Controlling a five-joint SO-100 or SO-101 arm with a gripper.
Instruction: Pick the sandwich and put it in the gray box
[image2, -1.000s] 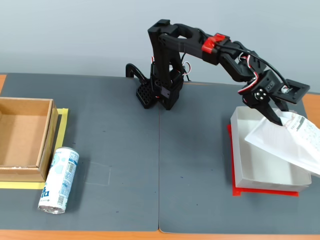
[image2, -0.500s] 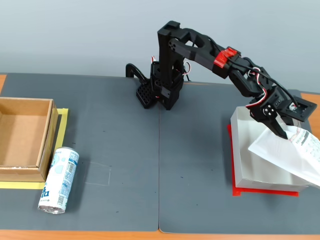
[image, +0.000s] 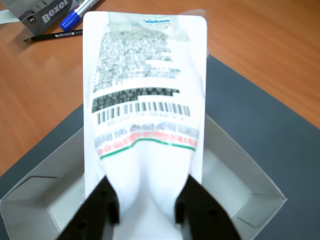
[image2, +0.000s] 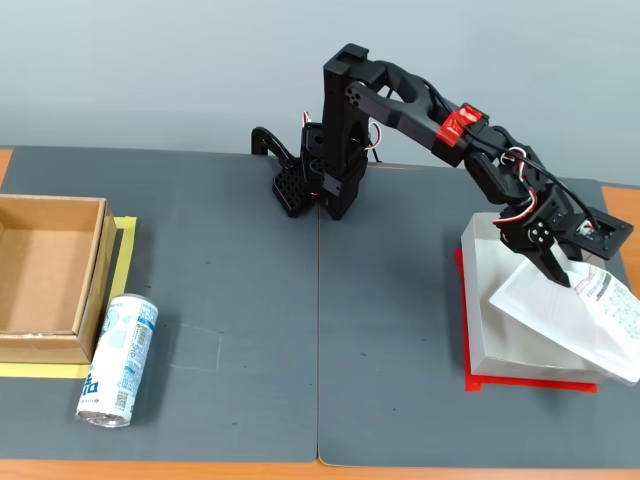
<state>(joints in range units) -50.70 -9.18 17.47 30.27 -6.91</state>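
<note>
Over the gray box (image2: 480, 300) at the table's (image2: 300, 330) right end in the fixed view, the gripper (image2: 563, 275) grasps one end of the sandwich (image2: 570, 320).
Its two black fingers (image: 102, 205) pinch the packet's near end in the wrist view, where the sandwich (image: 145, 100) stretches away with its printed label and barcode facing up, lying across the box (image: 240, 175) and reaching past its far wall. From the fixed view the packet lies tilted over the tray, its far corner hanging out beyond the right wall; whether it touches the floor of the box cannot be told. At the table's left end lie a can (image2: 120, 360) and a brown box (image2: 50, 275), well apart from the arm. Pens (image: 72, 17) lie on the wood in the wrist view.
</note>
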